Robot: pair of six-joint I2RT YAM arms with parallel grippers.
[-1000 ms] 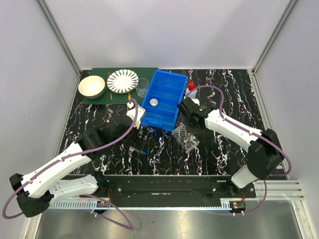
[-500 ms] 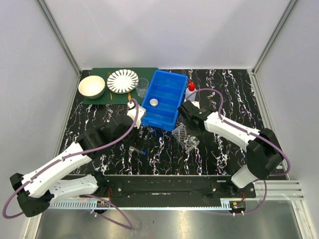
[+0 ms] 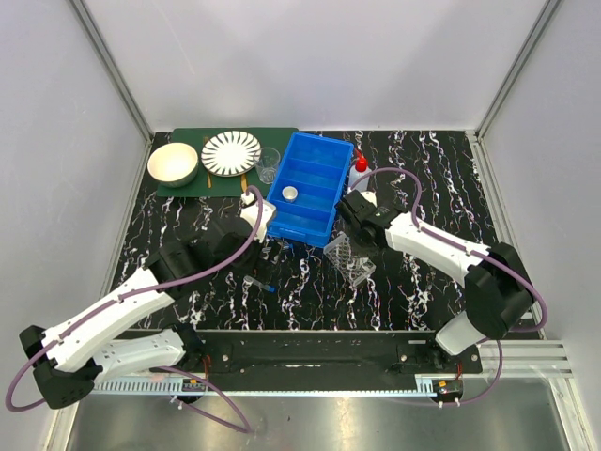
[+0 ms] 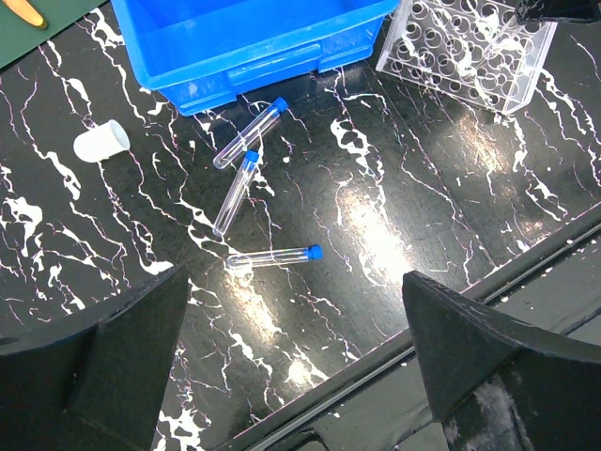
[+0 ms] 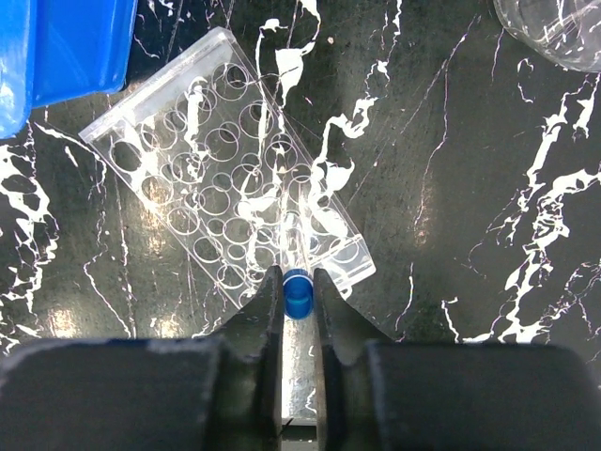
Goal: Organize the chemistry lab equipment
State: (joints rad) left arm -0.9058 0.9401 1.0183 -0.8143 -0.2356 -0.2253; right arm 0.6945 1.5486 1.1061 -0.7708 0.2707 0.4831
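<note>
My right hand [image 5: 298,282] pinches a blue-capped tube [image 5: 297,297] over one end of the clear rack [image 5: 188,178], beside the blue bin [image 5: 56,47] on the desk [image 5: 451,188]. Released off-centre, the tube could miss its hole and topple. My left hand [image 4: 296,357] is spread wide above three loose tubes [image 4: 272,256].

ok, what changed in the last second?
The right gripper drew back a little from the squeeze bottle toward the near edge, ending over the tube rack, closed on the cap of a blue-capped tube standing at the rack's edge. Nothing visibly let go. The left gripper, open, the three loose tubes, the rack and the blue bin stayed put.
</note>
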